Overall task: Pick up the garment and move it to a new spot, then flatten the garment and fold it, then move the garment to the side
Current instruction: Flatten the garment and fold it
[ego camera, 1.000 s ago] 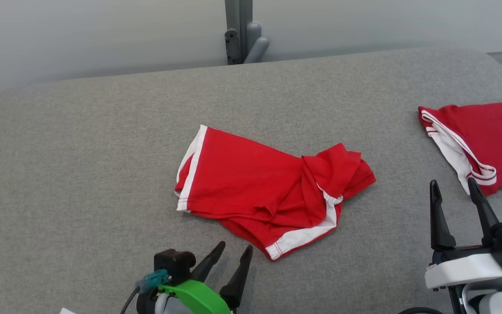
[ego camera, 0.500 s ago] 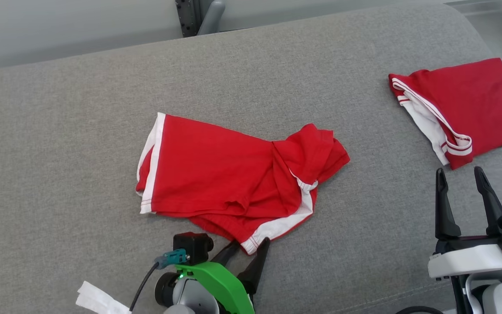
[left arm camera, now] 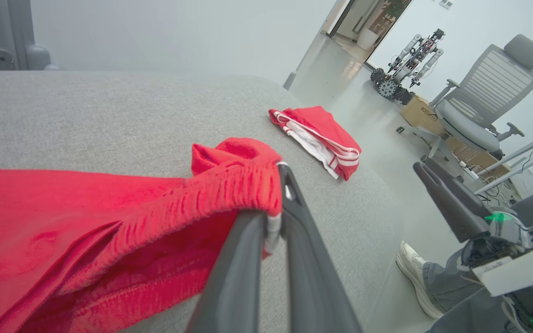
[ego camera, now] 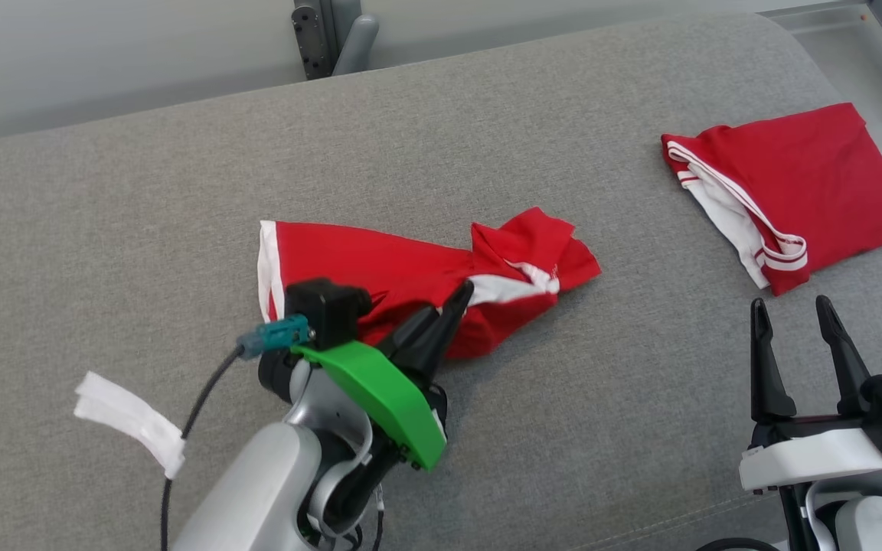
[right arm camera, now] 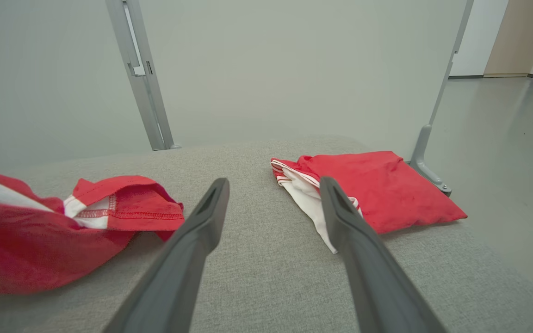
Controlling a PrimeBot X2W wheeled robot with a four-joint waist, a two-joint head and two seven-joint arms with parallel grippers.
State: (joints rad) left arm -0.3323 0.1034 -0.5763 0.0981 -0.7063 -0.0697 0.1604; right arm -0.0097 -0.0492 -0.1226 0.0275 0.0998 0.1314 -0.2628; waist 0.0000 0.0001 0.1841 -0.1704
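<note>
On the cushion [ego camera: 142, 229], the garment [ego camera: 380, 264] (red, white-trimmed) lies bunched.

The grey fabric-covered table [ego camera: 104, 252] lies bare over its left part. A crumpled red garment with white trim [ego camera: 380, 260] blocks the middle, the left end effector [ego camera: 449, 302] clamped on its near hem. A bare lane runs between it and a folded red garment with white bands [ego camera: 816, 176] at far right, where the right end effector [ego camera: 790, 306], fingers spread, stands just in front. A grey metal post [ego camera: 318, 34] rises behind the far edge.
</note>
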